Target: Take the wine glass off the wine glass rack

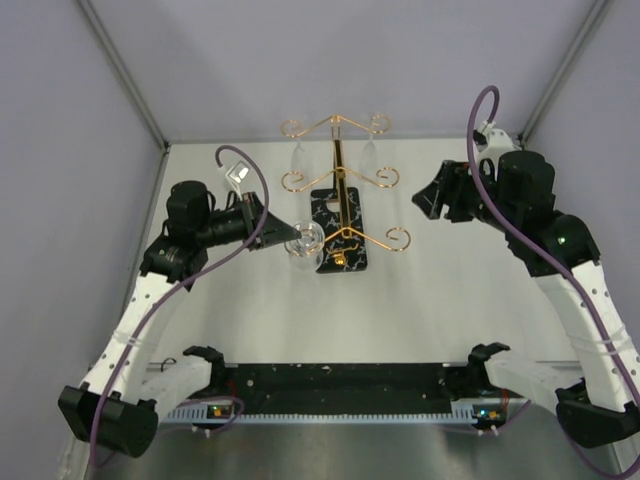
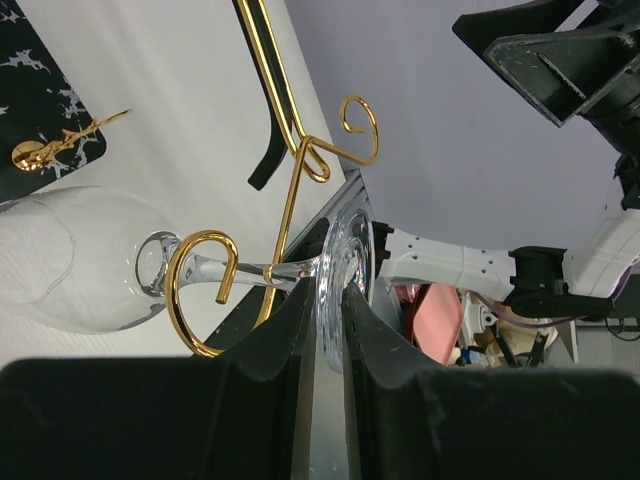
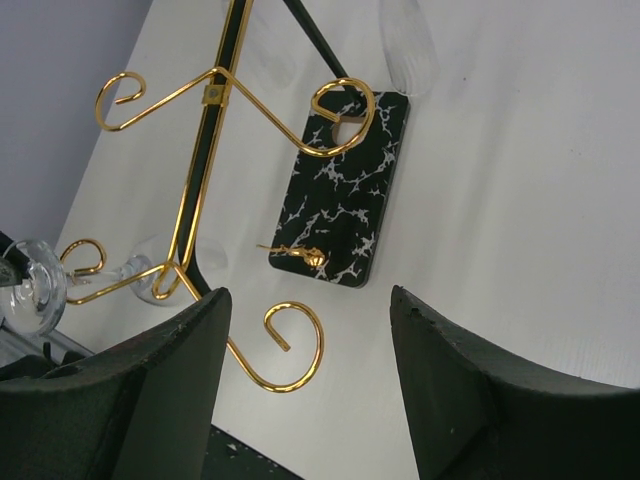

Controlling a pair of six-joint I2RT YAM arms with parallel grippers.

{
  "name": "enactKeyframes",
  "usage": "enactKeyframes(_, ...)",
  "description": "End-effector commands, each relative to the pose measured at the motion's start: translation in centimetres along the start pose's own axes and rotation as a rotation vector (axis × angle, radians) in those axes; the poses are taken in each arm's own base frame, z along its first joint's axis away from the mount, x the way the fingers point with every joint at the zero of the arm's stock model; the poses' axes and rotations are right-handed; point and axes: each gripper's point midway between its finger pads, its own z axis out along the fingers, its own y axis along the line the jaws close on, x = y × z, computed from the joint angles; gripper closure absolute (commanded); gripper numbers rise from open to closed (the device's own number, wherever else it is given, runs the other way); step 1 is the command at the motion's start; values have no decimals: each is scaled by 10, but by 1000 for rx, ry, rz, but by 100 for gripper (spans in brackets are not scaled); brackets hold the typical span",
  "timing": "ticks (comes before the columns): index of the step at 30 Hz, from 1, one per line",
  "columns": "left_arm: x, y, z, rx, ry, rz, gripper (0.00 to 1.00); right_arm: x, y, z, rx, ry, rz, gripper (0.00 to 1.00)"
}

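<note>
So the left gripper (image 2: 328, 296) is clamped on the round foot of the wine glass (image 2: 70, 260). In the left wrist view the disc sits edge-on, squeezed between the two black fingers (image 2: 270, 345). From there the stem runs out through a gold scroll hook (image 2: 200, 292) on the wine glass rack (image 1: 340, 190), so the glass isn't off it yet. It lies roughly sideways in that view, with the bowl out past the hook, next to a corner of the black veined base (image 2: 40, 110). The bowl is clear and you just see the white table (image 1: 450, 300) through it.

From the top camera the glass is at the near-left arm of the rack, just beside the base, but it's a pale blob there and the stem is basically impossible to pick out.

The right gripper (image 3: 308, 300) has its fingers spread wide and touches nothing. It's off to the right of the rack, apart from it. In its wrist view the fingers frame the base and the nearest scroll arms, and the clamped foot shows at the left edge.

Two more glasses (image 1: 297, 158) seem to hang from the far arms. They're really faint against the white table, and the right wrist view cuts one off at the top.
</note>
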Motion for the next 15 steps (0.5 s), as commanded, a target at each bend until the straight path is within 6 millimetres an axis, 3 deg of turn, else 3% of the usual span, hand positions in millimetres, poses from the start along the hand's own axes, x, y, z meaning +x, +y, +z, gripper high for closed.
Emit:
enactKeyframes(1, -25, -28, 5, 102, -66, 124, 100, -7, 12, -9, -43, -42, -16, 35)
enactKeyframes(15, -59, -38, 22, 133, -170, 202, 100, 4, 19, -3, -71, -13, -3, 35)
